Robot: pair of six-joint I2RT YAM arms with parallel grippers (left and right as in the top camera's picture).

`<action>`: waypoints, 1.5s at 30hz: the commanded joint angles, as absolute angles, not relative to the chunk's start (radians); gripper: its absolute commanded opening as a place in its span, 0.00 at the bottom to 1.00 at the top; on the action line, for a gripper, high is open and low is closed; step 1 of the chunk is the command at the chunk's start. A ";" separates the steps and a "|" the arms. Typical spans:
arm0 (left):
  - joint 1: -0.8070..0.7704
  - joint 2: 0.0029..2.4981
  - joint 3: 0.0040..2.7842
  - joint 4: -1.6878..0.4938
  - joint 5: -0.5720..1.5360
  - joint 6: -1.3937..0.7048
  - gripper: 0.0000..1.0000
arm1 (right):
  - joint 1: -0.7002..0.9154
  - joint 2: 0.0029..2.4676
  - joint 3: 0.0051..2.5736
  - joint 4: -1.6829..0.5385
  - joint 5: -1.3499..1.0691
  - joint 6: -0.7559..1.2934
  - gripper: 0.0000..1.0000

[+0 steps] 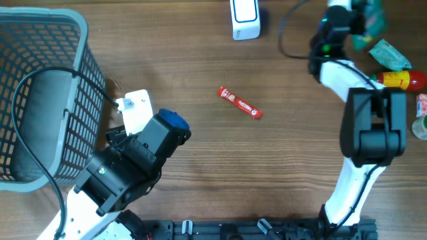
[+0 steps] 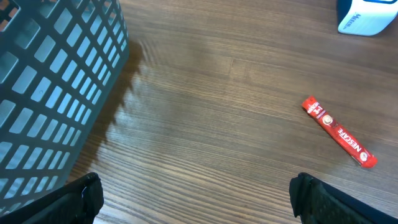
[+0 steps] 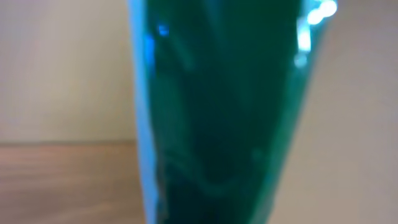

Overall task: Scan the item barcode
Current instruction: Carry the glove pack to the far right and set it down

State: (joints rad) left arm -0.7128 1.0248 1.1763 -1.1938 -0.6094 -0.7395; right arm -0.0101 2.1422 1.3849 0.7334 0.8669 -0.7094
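Green packet fills right wrist view, pinched by right gripper; left gripper spread above table

basket: grey mesh, far left | Nescafe stick: red, lying flat, centre | bottle: red, green-capped, right edge

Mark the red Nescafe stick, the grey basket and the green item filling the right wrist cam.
Red Nescafe stick [image 1: 239,103]: overhead view, middle of the wrapper.
Grey basket [image 1: 85,93]: overhead view, its right mesh wall.
Green item [image 3: 217,112]: right wrist view, centre of its blurred body.
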 commanded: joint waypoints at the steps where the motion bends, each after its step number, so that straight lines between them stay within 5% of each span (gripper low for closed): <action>1: -0.715 1.027 1.177 -1.194 -0.633 -0.752 1.00 | -0.097 2.096 1.414 0.740 1.050 -0.815 0.04; 12: -0.715 1.027 1.177 -1.194 -0.633 -0.752 1.00 | -0.345 2.091 1.414 0.646 1.092 -0.800 0.04; 20: -0.715 1.027 1.177 -1.194 -0.633 -0.752 1.00 | -0.453 2.090 1.414 0.098 0.768 -0.281 0.05; 25: -0.715 1.027 1.177 -1.194 -0.633 -0.752 1.00 | -0.455 2.090 1.414 0.006 0.525 -0.099 0.09; 40: -0.715 1.027 1.177 -1.194 -0.633 -0.752 1.00 | -0.472 1.929 1.414 -0.136 0.389 0.028 0.57; 43: -0.715 1.027 1.177 -1.194 -0.633 -0.752 1.00 | -0.461 1.820 1.414 -0.185 0.300 0.037 0.89; 45: -0.715 1.027 1.177 -1.194 -0.633 -0.752 1.00 | -0.456 1.748 1.414 -0.242 0.157 0.083 1.00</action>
